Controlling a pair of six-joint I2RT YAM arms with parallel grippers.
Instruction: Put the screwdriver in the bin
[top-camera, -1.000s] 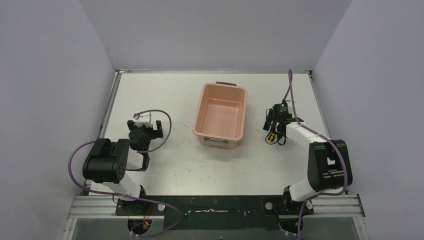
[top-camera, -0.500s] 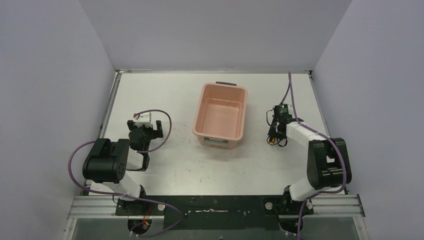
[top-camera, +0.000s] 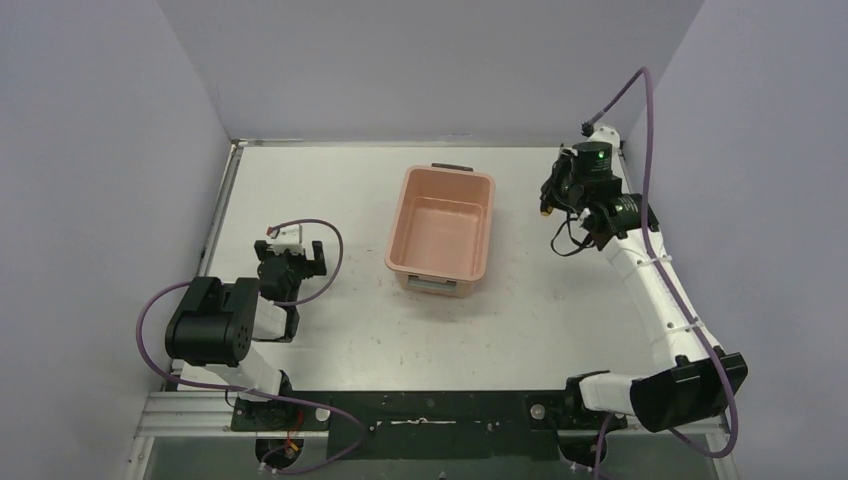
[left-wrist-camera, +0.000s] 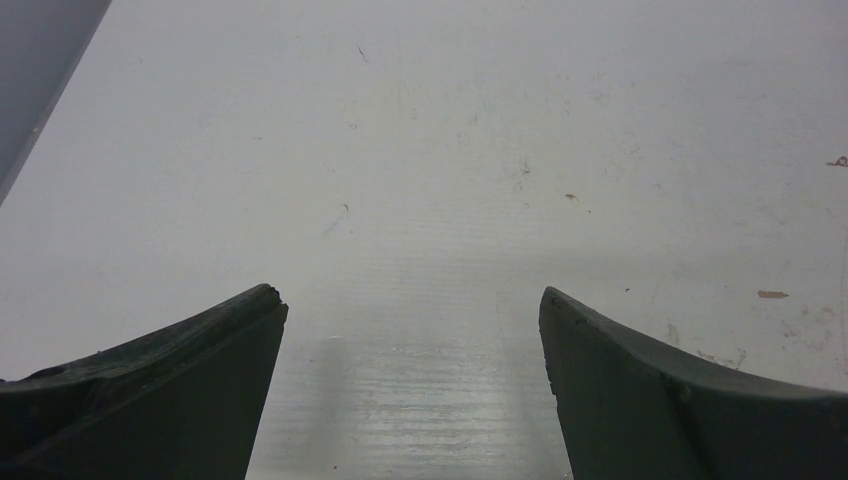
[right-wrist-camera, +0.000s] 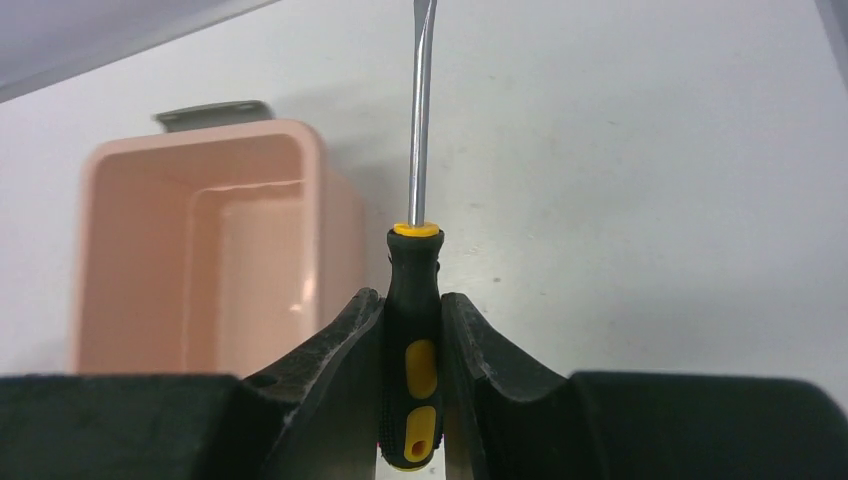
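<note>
The screwdriver (right-wrist-camera: 413, 290), with a black and yellow handle and a thin metal shaft, is clamped by its handle between the fingers of my right gripper (right-wrist-camera: 412, 300), shaft pointing away from the wrist. In the top view the right gripper (top-camera: 555, 193) hangs raised above the table to the right of the bin, and a speck of the screwdriver's (top-camera: 546, 209) yellow shows at it. The salmon-pink bin (top-camera: 441, 230) stands mid-table with nothing inside; in the right wrist view the bin (right-wrist-camera: 200, 240) lies left of the shaft. My left gripper (top-camera: 290, 258) rests open and low over the table at the left, holding nothing (left-wrist-camera: 410, 300).
A dark grey handle (top-camera: 452, 167) sticks out at the bin's far end. The grey side walls stand close on both sides. The right arm's purple cable (top-camera: 645, 110) loops up near the right wall.
My right gripper shut on the screwdriver on the table right of the bin, then lifted it and carried it up and toward the far right. The left arm stayed still.
</note>
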